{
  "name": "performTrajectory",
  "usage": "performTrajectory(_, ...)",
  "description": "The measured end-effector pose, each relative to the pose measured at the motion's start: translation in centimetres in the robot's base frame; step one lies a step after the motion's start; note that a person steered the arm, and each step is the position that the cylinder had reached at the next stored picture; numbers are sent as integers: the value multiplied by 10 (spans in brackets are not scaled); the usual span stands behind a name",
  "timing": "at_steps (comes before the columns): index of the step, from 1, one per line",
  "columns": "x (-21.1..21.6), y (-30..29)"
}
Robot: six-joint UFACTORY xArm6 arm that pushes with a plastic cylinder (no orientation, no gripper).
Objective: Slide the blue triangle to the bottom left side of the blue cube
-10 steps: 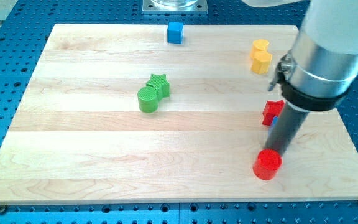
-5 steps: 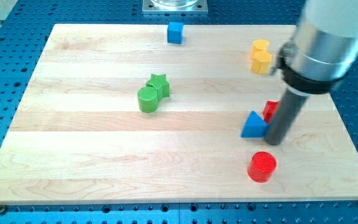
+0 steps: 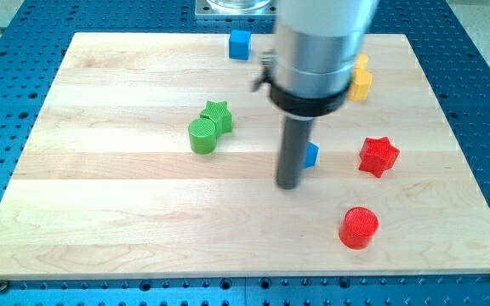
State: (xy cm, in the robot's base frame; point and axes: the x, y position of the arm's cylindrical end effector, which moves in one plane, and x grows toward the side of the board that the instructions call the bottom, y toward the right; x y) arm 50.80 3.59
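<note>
The blue cube (image 3: pixel 240 43) sits at the view's top, near the board's top edge. The blue triangle (image 3: pixel 311 155) lies right of the board's centre, mostly hidden behind my rod; only its right part shows. My tip (image 3: pixel 288 184) rests on the board just left of and slightly below the triangle, seemingly touching it. The triangle is far below and to the right of the cube.
A green cylinder (image 3: pixel 202 136) and a green star (image 3: pixel 217 115) touch each other left of centre. A red star (image 3: pixel 378 155) lies right of the triangle. A red cylinder (image 3: pixel 359 227) is at the lower right. Yellow blocks (image 3: pixel 361 79) sit at the upper right, partly hidden by the arm.
My rod has swept left across the board. The blue triangle has moved left and a little up, away from the red star, which now shows fully.
</note>
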Motion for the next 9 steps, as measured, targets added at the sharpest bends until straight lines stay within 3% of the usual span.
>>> performTrajectory(1,-36,9)
performTrajectory(3,9,53)
performTrajectory(4,-35,94)
performTrajectory(5,-90,76)
performTrajectory(6,-113,63)
performTrajectory(7,-80,95)
performTrajectory(9,-91,13)
